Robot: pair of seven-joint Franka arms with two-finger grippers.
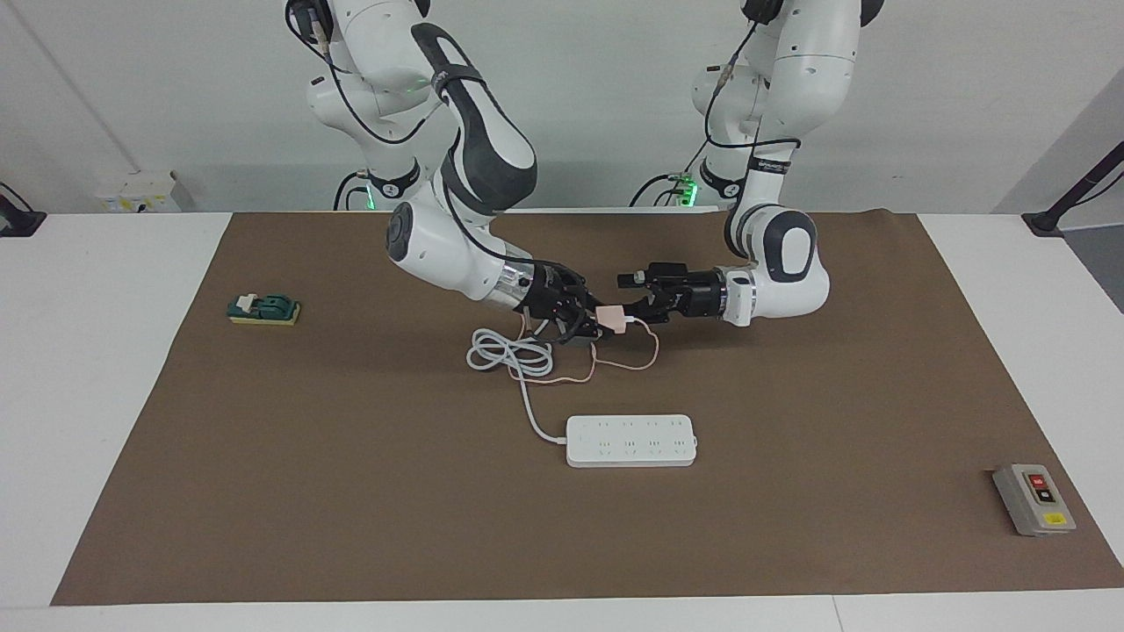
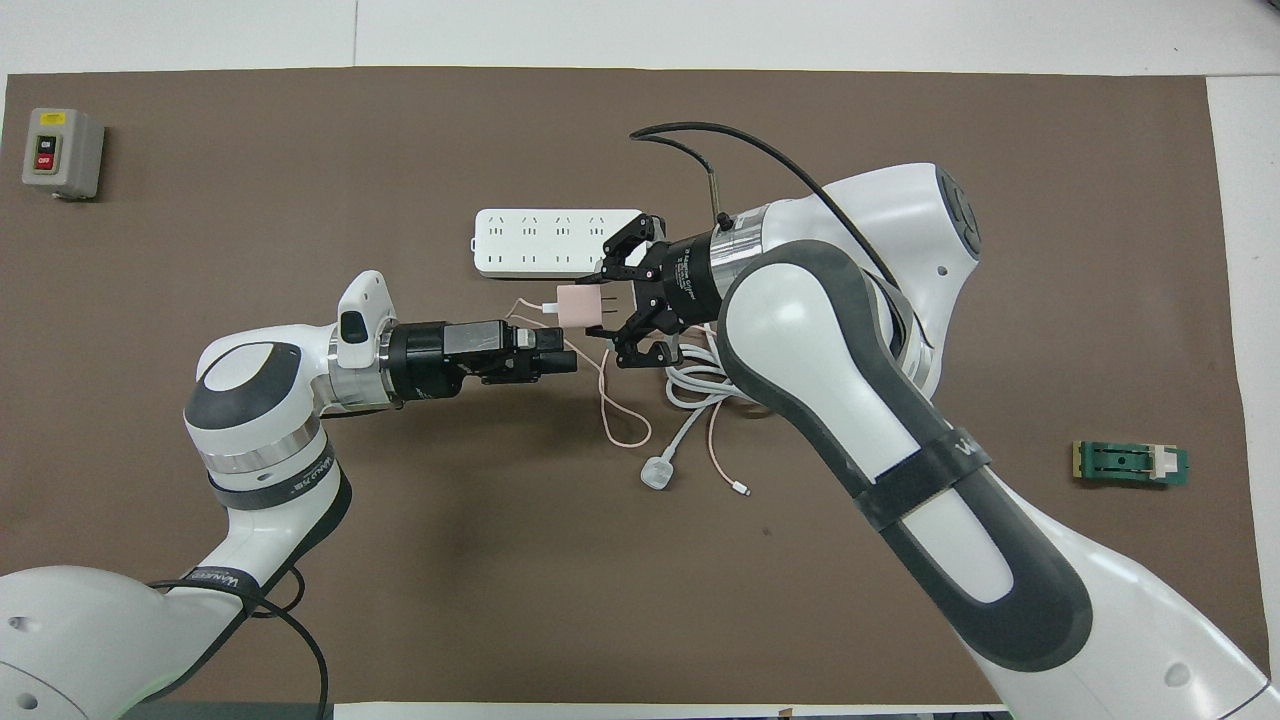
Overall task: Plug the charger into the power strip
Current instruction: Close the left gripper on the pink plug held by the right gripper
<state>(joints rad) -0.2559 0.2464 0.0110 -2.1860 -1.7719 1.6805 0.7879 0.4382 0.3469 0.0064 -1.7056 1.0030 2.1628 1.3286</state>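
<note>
Two pincers meet over the table at the charger; the right pincer grips its body, the left pincer stands spread beside it, holding nothing. The charger hangs in the air, prongs level and pointing at the right pincer; the strip lies flat, farther from the robots, sockets up, so the prongs must turn downward first.

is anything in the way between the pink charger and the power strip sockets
Nothing visible. The charger is held up by the right gripper. The power strip lies farther from the robots with bare mat between; its white cord coils under the right gripper.
</note>
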